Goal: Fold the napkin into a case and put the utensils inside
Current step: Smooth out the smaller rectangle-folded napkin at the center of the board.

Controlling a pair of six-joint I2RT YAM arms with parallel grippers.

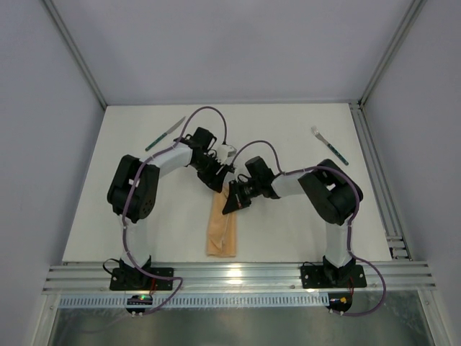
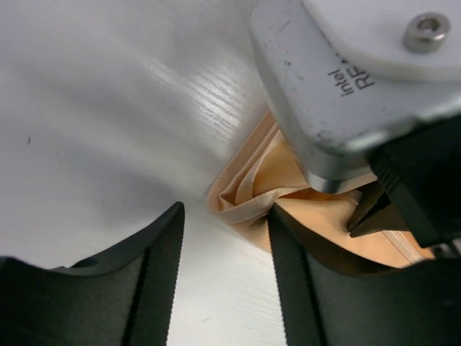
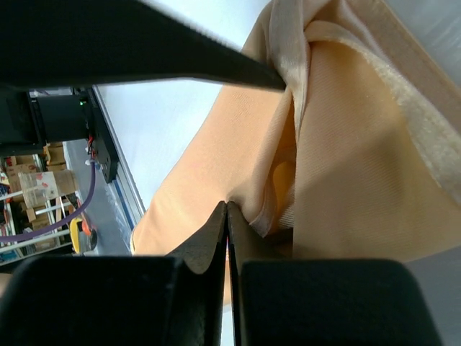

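My right pincer [image 3: 227, 209] is pressed together, its two black tips meeting in one thin line. They nip a layer of the napkin [image 1: 222, 229] at its far end. The cloth rises in a soft fold just beside the tips, and a darker hollow shows between the layers there.

My left pincer [image 2: 225, 216] is spread, with white table [image 1: 288, 231] showing in the gap between its fingers. It holds nothing. Its right finger [image 2: 292, 288] lies over the edge of the cloth, and the rumpled far end of the napkin sits just beyond the fingertips. From this wrist I also see the grey camera housing [image 2: 338, 94] of my right arm close above the cloth.

The napkin lies in the middle of the table as a narrow peach-orange strip. It runs from near to far, with its near end close to the table's near edge. Both pincers meet over its far end, the left one coming from the far left and the right one from the right.

The knife [image 1: 166, 134] lies at the far left and the fork [image 1: 330, 146] at the far right. Both are well apart from the cloth and outside it.
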